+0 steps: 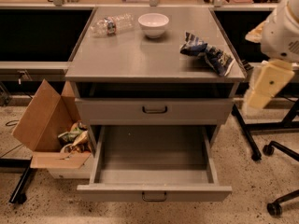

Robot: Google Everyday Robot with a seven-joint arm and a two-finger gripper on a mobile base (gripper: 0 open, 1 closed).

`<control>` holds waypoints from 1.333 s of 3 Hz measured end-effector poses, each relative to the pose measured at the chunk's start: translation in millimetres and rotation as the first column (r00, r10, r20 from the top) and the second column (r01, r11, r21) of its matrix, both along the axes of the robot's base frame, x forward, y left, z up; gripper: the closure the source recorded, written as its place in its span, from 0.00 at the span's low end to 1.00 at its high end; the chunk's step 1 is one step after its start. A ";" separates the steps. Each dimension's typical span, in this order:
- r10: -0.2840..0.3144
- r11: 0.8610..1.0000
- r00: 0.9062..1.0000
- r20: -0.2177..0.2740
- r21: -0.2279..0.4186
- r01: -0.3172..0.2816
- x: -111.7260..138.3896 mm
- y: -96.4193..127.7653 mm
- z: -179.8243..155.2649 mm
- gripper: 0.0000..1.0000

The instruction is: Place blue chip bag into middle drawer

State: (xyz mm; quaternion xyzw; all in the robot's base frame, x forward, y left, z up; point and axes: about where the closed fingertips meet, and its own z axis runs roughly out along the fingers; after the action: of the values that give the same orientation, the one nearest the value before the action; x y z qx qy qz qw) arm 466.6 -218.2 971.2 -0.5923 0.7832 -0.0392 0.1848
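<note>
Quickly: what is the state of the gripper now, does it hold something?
Gripper: right of the cabinet top, apart from it; open. The blue chip bag lies on that top, not held.

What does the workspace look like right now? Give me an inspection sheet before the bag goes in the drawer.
Surface: grey cabinet top, holding the bag, bowl and bottle.
Job's things: bag lying near the top's right edge, not held; middle drawer pulled open, bag not in it.
Clutter: bowl upright at the back; bottle on its side, left of the bowl; upper drawer shut.
Grippers: tool right of the cabinet, off the top, apart from the bag.
Cables: nothing seen on the top or in the drawer.
Surroundings: open cardboard box with wrappers inside, on the floor at left; chair bases at right.
</note>
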 end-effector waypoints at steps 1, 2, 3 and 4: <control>-0.036 0.998 0.998 0.055 0.055 0.033 54.8 -7.1 -21.3 0.00; -0.077 0.991 0.991 0.105 0.118 0.065 102.9 -11.9 -41.4 0.00; -0.076 0.991 0.992 0.104 0.117 0.064 102.0 -11.6 -40.9 0.00; -0.070 0.989 0.987 0.146 0.139 0.049 122.6 -7.6 -43.7 0.00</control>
State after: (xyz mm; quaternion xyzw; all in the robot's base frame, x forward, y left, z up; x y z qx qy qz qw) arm 589.2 -225.8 927.5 -0.5502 0.7852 -0.0360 0.2818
